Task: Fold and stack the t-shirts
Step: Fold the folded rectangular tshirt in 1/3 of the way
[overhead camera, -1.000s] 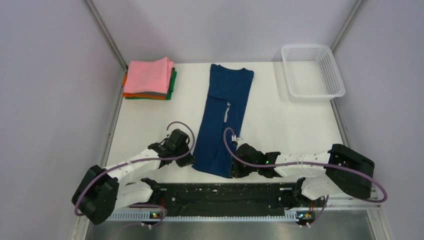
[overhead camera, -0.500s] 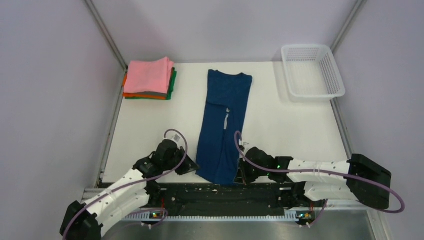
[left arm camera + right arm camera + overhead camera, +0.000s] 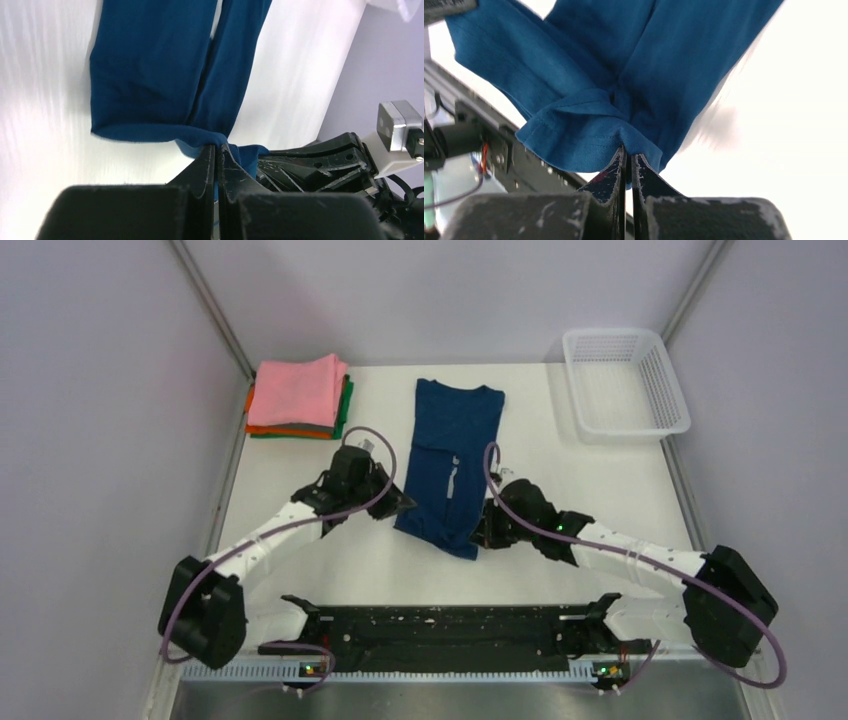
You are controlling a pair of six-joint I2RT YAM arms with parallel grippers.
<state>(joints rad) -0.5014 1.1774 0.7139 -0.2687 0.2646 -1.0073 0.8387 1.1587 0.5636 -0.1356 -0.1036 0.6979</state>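
Top external shows left fingers (image 3: 396, 506) and right fingers (image 3: 487, 536) both clamped on one navy t-shirt (image 3: 455, 455) (one folded stack (image 3: 297, 392) beyond).

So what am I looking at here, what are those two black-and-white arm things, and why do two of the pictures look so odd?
Those are two robot arms bolted at the near edge of a white table. The wide picture comes from a fixed camera above and behind them. The two odd close-ups come from small cameras on the wrists, each looking past its own claw. On the table lie a long dark navy blue cloth t-shirt, a stack of folded cloth t-shirts with pink on top at the far left, and a white plastic mesh basket at the far right. The left claw and the right claw are each shut on the navy shirt's near hem, one corner each.
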